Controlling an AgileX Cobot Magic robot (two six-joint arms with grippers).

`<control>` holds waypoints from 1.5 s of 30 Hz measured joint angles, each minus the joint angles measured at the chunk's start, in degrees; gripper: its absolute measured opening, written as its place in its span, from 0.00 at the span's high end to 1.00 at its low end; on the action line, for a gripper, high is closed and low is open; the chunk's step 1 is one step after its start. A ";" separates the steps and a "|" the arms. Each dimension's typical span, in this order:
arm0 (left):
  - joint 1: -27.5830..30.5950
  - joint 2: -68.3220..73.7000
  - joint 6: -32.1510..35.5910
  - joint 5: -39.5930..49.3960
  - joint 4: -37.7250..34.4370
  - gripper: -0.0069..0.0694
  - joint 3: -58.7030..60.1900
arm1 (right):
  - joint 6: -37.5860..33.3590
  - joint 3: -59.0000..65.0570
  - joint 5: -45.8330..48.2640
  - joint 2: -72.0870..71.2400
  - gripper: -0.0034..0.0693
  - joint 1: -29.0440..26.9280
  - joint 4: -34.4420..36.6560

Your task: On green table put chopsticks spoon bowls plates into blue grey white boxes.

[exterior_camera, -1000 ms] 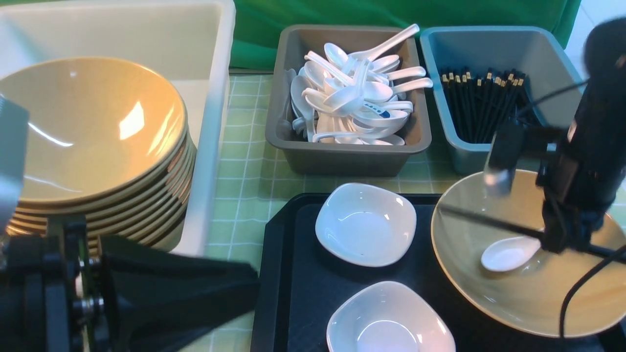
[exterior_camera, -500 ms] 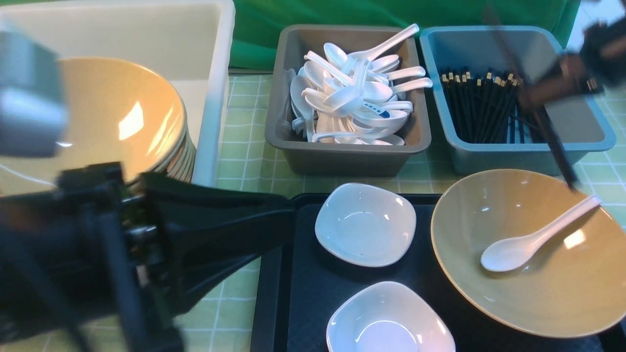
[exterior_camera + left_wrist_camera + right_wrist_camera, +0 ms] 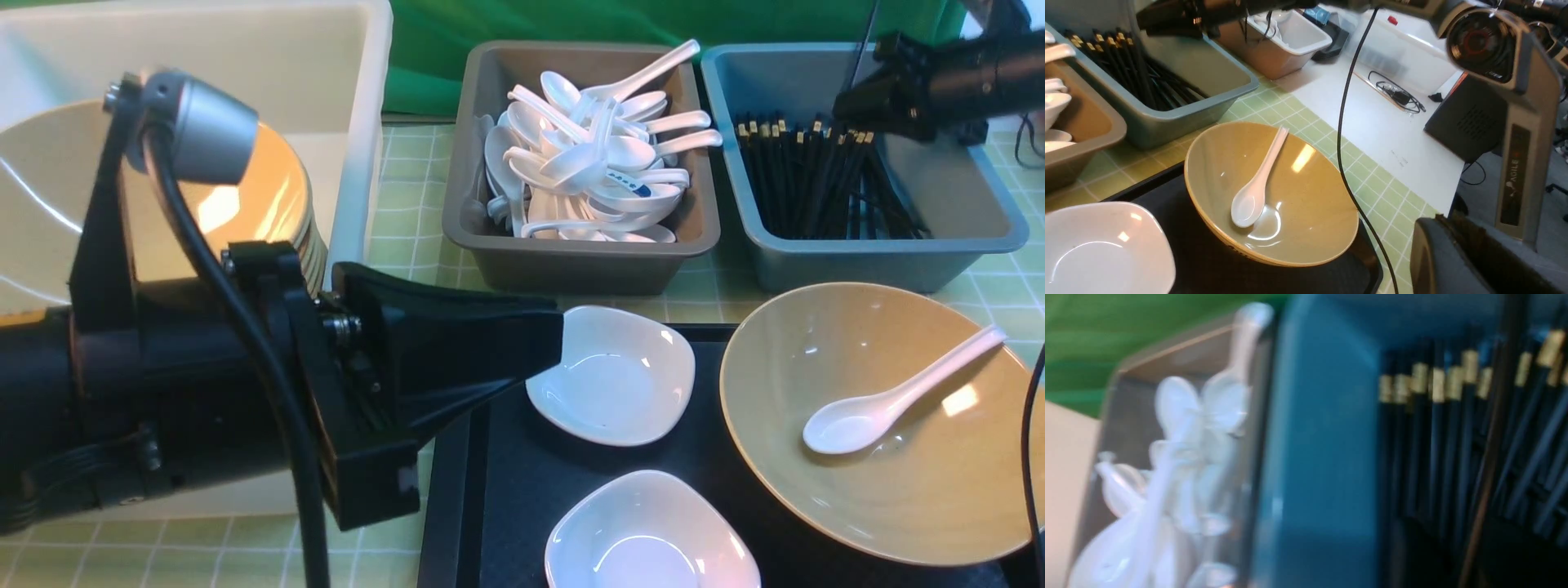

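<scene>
My left gripper, shut and with nothing in it, hangs by the black tray. Two white dishes and the large yellow bowl with a white spoon in it are left to clear. Beyond, yellow bowls are stacked in the white box, spoons fill the grey box, and black chopsticks lie in the blue box. Most sorting looks done. Over that last box, my right gripper has a chopstick at its fingertips; I can't tell whether they pinch it. Its long axis is steep, lower end into the box, upper end leaning slightly right.
</scene>
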 joint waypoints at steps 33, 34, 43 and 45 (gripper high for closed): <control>0.00 -4.41 -26.01 8.79 40.98 0.91 -6.29 | -35.50 25.75 25.66 -30.96 0.21 26.72 -61.30; 0.00 -4.41 -26.51 8.85 41.41 0.91 -6.29 | -35.67 28.11 25.44 -30.96 0.21 27.70 -63.77; 0.00 -4.41 -27.29 9.31 41.81 0.91 -6.29 | -34.02 37.88 16.23 -30.08 0.21 27.36 -71.85; 0.00 -4.41 -27.29 9.38 41.81 0.91 -6.29 | -33.02 37.94 14.89 -29.12 0.21 26.83 -72.09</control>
